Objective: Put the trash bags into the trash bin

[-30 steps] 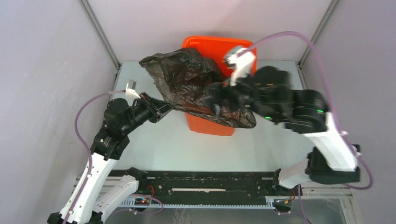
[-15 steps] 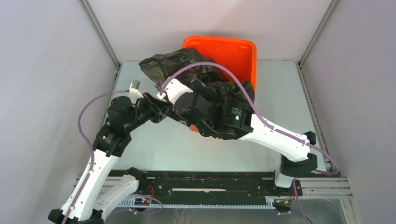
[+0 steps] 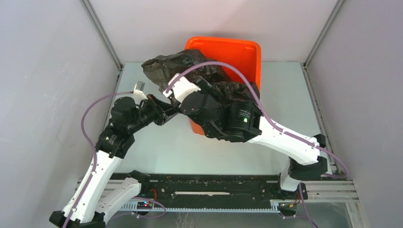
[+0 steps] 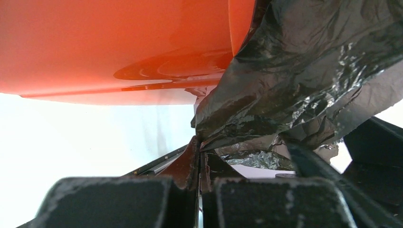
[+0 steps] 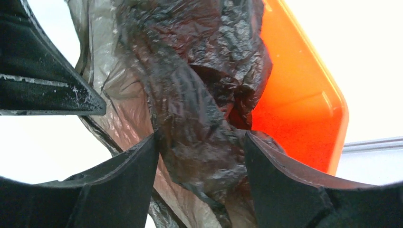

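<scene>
Pinches an edge of the trash bag [image 3: 164,66] flat in the left gripper [image 4: 199,148], fingers pressed fully together, just beside the outer wall of the trash bin [image 3: 240,50]. Straddles a thicker wad of the same film with the right gripper [image 5: 199,142], jaws set apart and film touching both inner faces; impossible to tell whether truly clamped. Finds the bag draped over the bin's near left corner, partly in the mouth, partly bulging outside to the left above the table [image 3: 285,95]. Could tear the film if pulled two ways at once or dragged hard over the rolled rim; could lose the wad from a loose right grip and let it spill outside; could tip the tall, tapering bin with a sideways tug. Thin, glossy, crinkled black plastic, faintly see-through where stretched to a single layer; smooth, bright orange, hard-walled, square with rounded corners.
</scene>
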